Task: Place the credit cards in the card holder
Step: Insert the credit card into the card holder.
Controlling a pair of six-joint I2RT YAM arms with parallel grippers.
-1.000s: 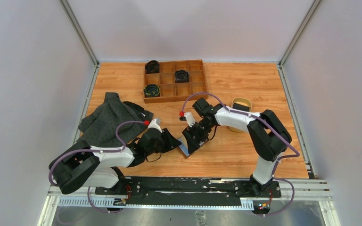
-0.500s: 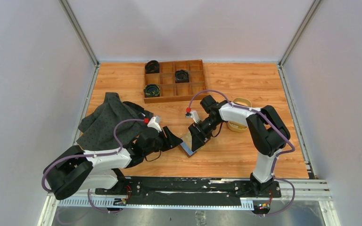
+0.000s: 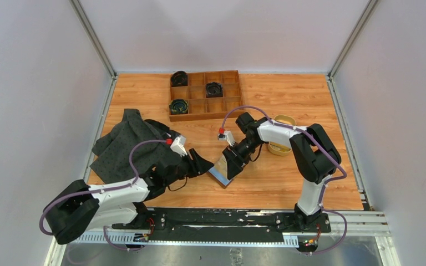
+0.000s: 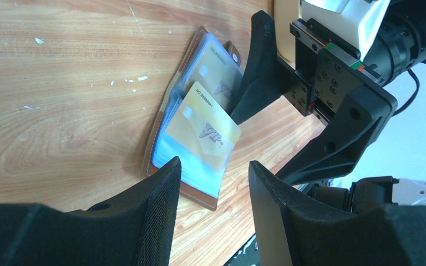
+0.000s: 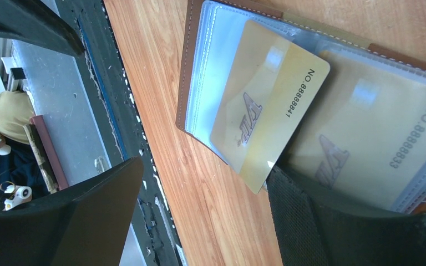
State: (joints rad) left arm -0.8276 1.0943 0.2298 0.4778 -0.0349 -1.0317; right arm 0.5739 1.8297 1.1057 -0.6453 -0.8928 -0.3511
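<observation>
Movement: the left arm's elbow is swinging out toward the near left compared with half a second ago, while its hand is staying just left of the card holder; the right arm is barely shifting.
Card holder [image 3: 219, 173]: it is lying open on the table [image 3: 288, 94] at near centre, between the two hands, with its clear sleeves facing up.
Loose card [image 4: 202, 130]: a yellow-gold credit card is lying slantwise across the sleeves, one corner sticking out past the holder's edge; whether any part is sitting inside a sleeve cannot be told.
Sleeved card [image 5: 377, 138]: a second gold card is sitting inside a clear sleeve beside the loose one.
Left hand [image 3: 199, 163]: it is hovering low with fingers spread moderately, gripping nothing.
Right hand [image 3: 234, 163]: it is standing wide open over the holder's right half, one finger seeming to press on the sleeves there.
Tray [image 3: 205, 102]: the wooden compartment tray is sitting at far centre.
Cloth [image 3: 125, 144]: the dark cloth is lying at the left.
Dish [image 3: 283, 119]: the tan dish is sitting right of the right hand.
</observation>
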